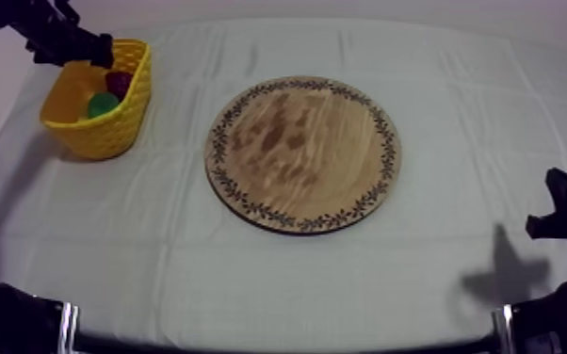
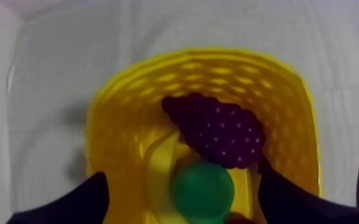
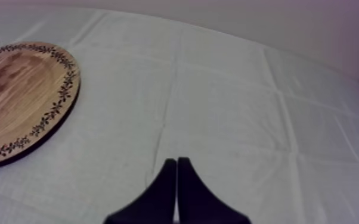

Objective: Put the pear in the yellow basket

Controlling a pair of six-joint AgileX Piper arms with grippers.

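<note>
Grapes (image 2: 217, 134), probably pear (image 2: 203, 192), in basket (image 1: 118, 127) left of board (image 1: 302, 155)

**Matte Black Limbs With Pale Collars**

Left of the wooden board (image 1: 301, 155), the left arm (image 1: 24, 24) is a chunky, angular black form, and the left gripper (image 1: 108, 55) is just as dark. Seen close, its fingers (image 2: 62, 202) are broad and smooth with rounded edges (the same black as the arm). Off the board's right rim, the right gripper (image 3: 176, 164) has slim black fingers (image 3: 164, 193) tapering to points, a thin seam between them. Nearer than the board, black arm segments (image 1: 9, 315) carry pale grey collars (image 1: 66, 318).
</note>
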